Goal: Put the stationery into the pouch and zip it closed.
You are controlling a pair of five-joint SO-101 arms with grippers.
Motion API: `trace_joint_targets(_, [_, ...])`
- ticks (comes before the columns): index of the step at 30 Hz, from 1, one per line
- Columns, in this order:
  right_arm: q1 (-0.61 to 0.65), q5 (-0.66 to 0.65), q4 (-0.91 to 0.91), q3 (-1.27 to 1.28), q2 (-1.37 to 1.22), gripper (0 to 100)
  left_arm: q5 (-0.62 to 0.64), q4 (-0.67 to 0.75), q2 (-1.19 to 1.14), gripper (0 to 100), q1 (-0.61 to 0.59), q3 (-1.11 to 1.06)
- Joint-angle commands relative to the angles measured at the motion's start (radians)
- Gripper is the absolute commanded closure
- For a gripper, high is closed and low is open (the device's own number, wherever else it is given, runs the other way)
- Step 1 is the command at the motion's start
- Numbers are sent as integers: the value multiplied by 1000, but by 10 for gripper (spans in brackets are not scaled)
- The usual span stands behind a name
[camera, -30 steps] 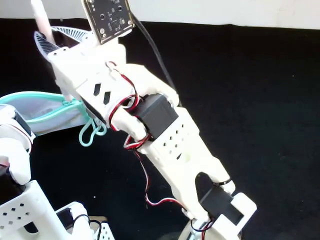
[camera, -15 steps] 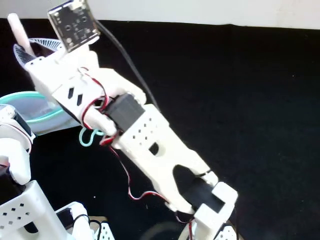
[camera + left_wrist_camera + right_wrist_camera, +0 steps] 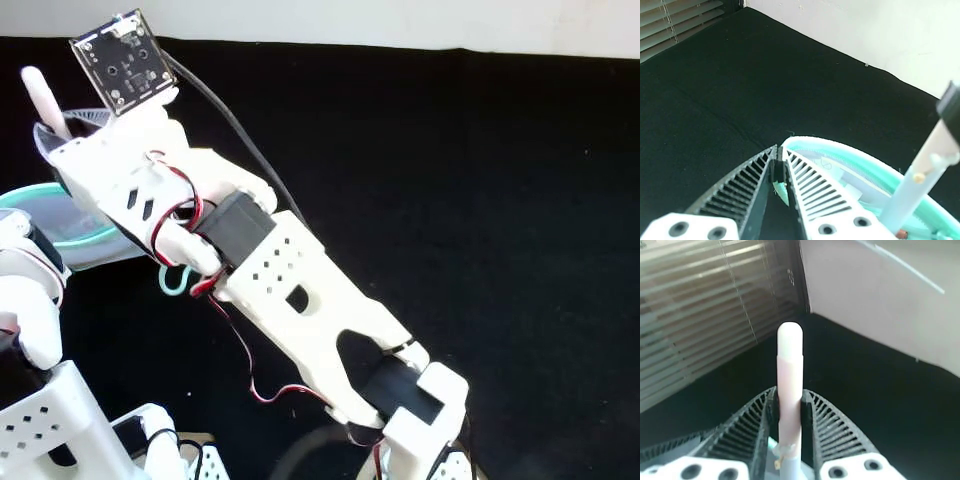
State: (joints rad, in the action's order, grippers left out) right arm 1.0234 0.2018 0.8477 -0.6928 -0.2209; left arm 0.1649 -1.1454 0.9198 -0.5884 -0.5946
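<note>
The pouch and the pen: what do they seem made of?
The pouch looks like soft fabric or vinyl: a mint-green rim that curves limply, pale lining inside. The pen looks like smooth, matte plastic: an even pinkish-white barrel with a rounded cap.

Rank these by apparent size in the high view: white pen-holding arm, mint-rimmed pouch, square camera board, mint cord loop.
1. White plastic pen-holding arm.
2-3. Mint-rimmed fabric pouch and square camera circuit board: alike as shown; pouch partly hidden, board nearer the camera, so unranked.
4. Mint cord loop.
</note>
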Motion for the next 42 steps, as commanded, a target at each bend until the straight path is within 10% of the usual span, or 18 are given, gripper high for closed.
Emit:
trace_joint_targets(1, [8, 8, 64, -22, 15, 992, 6, -2, -39, 993, 7, -61])
trace_joint_targets(19, [87, -77, 410, -28, 15, 987, 8, -2, -39, 993, 1, -61])
trace_joint_targets(31, [79, -77, 432, -188, 13, 748, 8, -2, -39, 993, 1, -61])
trace_joint_targets(42, [7, -124, 496, -380, 12, 738, 8, -2, -39, 993, 1, -61])
